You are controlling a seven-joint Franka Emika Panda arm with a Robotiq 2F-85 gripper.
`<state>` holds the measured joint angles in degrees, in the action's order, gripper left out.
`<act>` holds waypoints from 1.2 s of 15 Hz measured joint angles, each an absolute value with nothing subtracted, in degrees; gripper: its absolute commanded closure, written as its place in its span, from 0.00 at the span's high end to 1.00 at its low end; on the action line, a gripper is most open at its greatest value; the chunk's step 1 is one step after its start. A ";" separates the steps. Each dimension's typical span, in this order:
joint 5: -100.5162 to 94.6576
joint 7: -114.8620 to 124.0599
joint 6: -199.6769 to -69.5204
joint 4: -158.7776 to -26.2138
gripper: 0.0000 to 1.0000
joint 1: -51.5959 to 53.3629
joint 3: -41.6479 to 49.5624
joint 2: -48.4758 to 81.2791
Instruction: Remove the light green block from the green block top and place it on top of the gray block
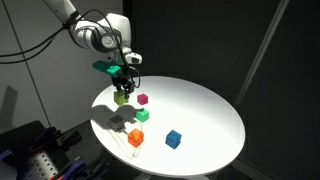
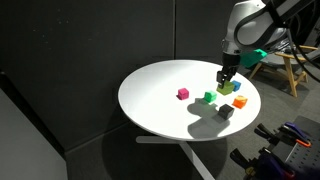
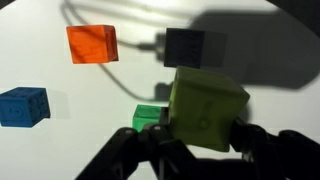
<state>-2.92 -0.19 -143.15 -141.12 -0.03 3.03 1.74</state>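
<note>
wrist view gives us the clearest look: the gripper (image 3: 205,138) is clamped on the light green block (image 3: 207,105), with one dark finger on each of two opposite side faces and the cube sitting slightly skewed between them. we see a small yellowish lime cube with flat faces and crisp edges, matte, the same size as its neighbours. we judge it light and rigid, so it should not give under the jaws. its smooth faces could let it slip or twist if the grip is loose, so a hold across the middle of two parallel faces, as here, seems sound to us. in both exterior views the block appears held clear of the round white table (image 1: 200,110) and off the green block (image 3: 150,117), which lies just beside and below it in the wrist view. the gray block (image 3: 185,46) sits a little beyond, near the orange block (image 3: 92,43), with the blue block (image 3: 22,106) well off to one side. in an exterior view the gray block lies in the arm's shadow. we reckon a level, centred release matters, since a tilted cube may slide off.
</note>
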 measured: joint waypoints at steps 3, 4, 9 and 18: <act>-2.92 -0.16 -143.01 -141.23 0.30 -0.03 2.94 2.06; -2.92 -0.14 -142.86 -141.37 0.30 -0.03 2.89 2.14; -2.92 0.02 -142.53 -142.84 0.30 -0.03 2.65 2.29; -5.18 1.06 -149.39 -146.95 0.30 -0.02 2.52 2.28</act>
<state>-5.18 1.06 -149.39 -146.95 -0.02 2.52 2.28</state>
